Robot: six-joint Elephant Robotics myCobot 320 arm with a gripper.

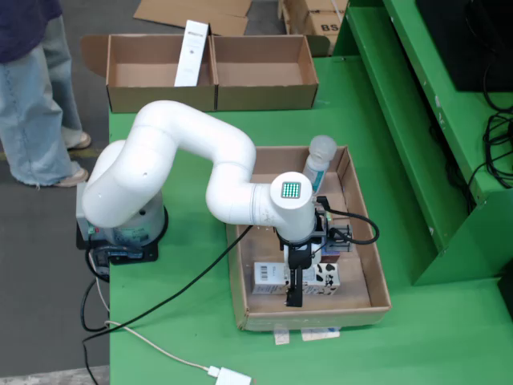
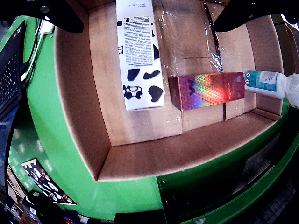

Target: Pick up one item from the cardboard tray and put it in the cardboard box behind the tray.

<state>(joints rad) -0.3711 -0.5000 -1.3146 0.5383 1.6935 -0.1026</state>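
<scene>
Above tray, gripper spread wide

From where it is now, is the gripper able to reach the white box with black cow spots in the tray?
Probably yes. The gripper hangs over the tray, right above the cow-spotted box. The box lies flat with nothing on top. The shiny box is beside it, the bottle further off.

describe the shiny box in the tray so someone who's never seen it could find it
In the gripper view, find the cardboard tray on the green table. The shiny box lies flat near its middle, between the cow-print carton and the bottle. It alone has a rainbow holographic surface.
</scene>
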